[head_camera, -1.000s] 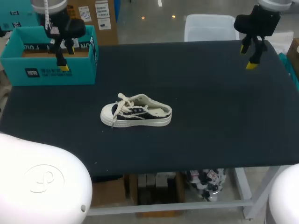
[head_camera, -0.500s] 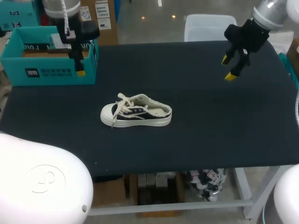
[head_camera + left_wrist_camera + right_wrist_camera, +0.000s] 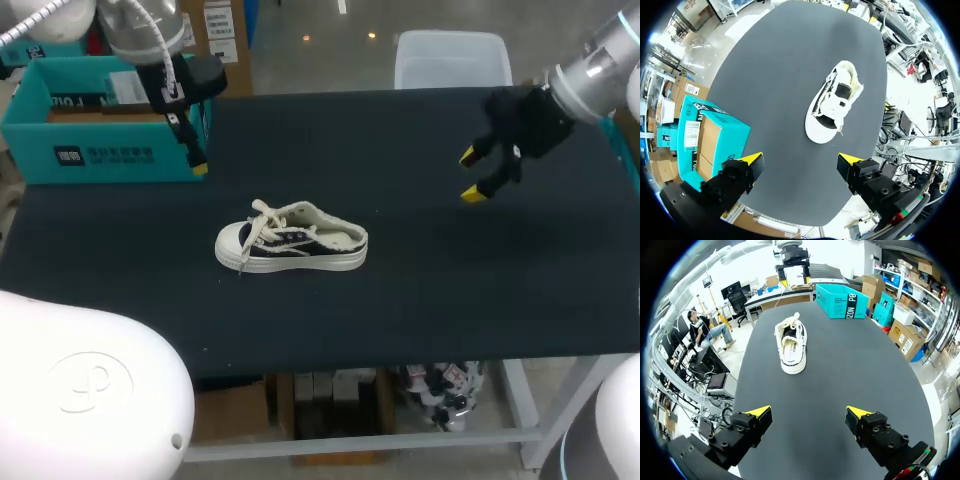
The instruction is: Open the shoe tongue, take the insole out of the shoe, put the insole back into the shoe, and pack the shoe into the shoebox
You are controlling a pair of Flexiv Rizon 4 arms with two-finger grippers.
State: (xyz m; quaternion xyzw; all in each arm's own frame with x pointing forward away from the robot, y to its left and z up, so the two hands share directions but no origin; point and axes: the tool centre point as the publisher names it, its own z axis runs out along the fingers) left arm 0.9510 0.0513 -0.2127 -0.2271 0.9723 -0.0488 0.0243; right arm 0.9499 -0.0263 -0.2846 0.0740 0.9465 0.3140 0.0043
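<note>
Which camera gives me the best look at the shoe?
The left wrist view: it looks down on the shoe, large, with laces and opening both showing. The head view shows the shoe side-on. The right wrist view shows the shoe smaller, heel end nearest.

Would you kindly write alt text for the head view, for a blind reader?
A white and dark shoe sits at the middle of a black table, toe leftward. An open teal shoebox stands at the far left corner with the left tool beside it; the right tool hangs open over the far right.
</note>
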